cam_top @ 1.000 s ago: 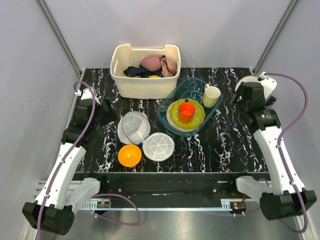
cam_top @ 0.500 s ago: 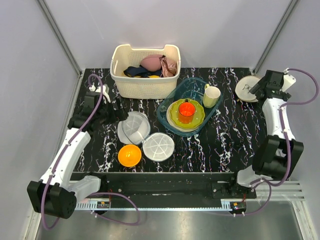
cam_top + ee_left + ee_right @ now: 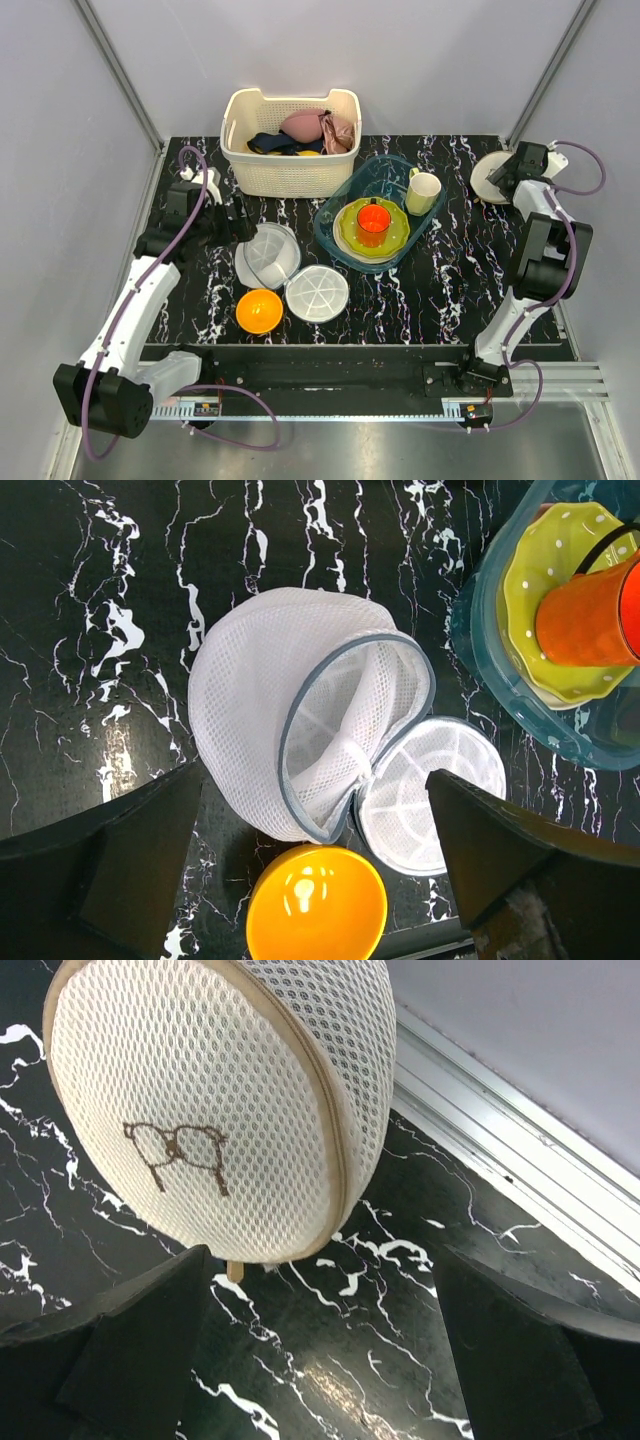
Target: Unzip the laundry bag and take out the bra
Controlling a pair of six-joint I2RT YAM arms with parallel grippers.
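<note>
The laundry bag [image 3: 490, 176] is a round cream mesh case at the back right corner, zipped shut. In the right wrist view [image 3: 220, 1110] it stands on edge with its dark glasses-like logo facing me and its zip pull [image 3: 234, 1270] hanging at the bottom. My right gripper [image 3: 508, 174] is open right beside it, its fingers [image 3: 130, 1340] spread just below the bag without touching it. No bra shows through the mesh. My left gripper [image 3: 236, 214] is open and empty on the left side of the table.
A white mesh case with grey trim [image 3: 300, 720] lies open and empty under my left gripper, beside an orange bowl [image 3: 315, 905]. A clear blue tray [image 3: 345, 245] holds plates and an orange cup. A cream basket [image 3: 290, 175] holds a pink bra and dark navy cloth.
My right arm has swung round and its gripper has moved back to the laundry bag in the corner. My left gripper has moved right, over the open white case.
</note>
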